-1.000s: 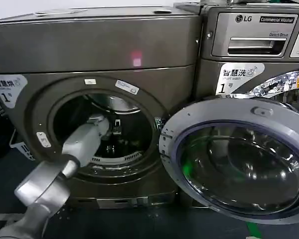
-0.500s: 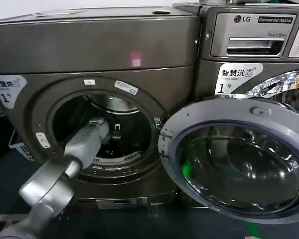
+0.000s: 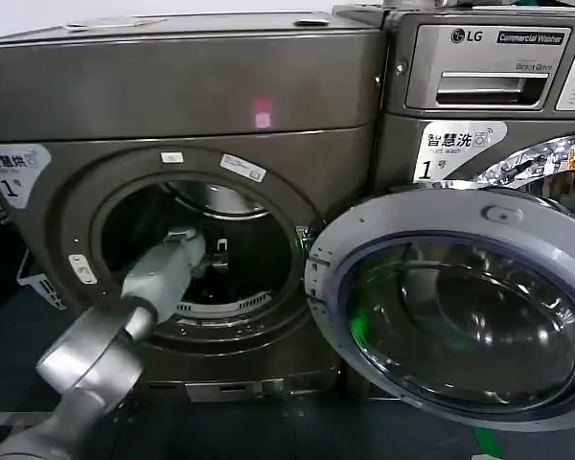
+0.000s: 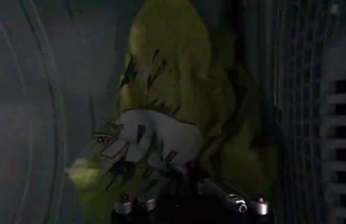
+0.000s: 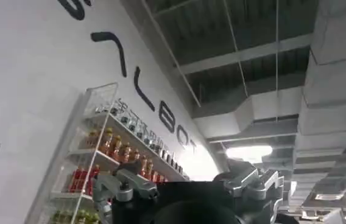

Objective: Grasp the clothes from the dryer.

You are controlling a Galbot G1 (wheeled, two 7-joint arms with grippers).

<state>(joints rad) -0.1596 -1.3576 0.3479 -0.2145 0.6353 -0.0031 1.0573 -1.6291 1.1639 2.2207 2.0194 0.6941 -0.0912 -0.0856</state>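
While the clothes (image 4: 179, 115) lie bunched inside the drum of the dryer (image 3: 172, 105), the left gripper (image 4: 188, 204) is just in front of them, fingers spread. Whether the right gripper (image 5: 188, 189), facing a ceiling, is spread, I cannot tell.

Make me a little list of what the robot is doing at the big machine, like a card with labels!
machine: the dryer, its round door swung open
left arm: reaching through the porthole into the drum
left claw: right next to the clothes, fingers spread
clothes: yellow-green bundle with a whitish patch, inside the drum
grabbed yet: not clearly
right claw: pointing up toward the ceiling, away from the dryer
neighbour: LG washer beside the dryer
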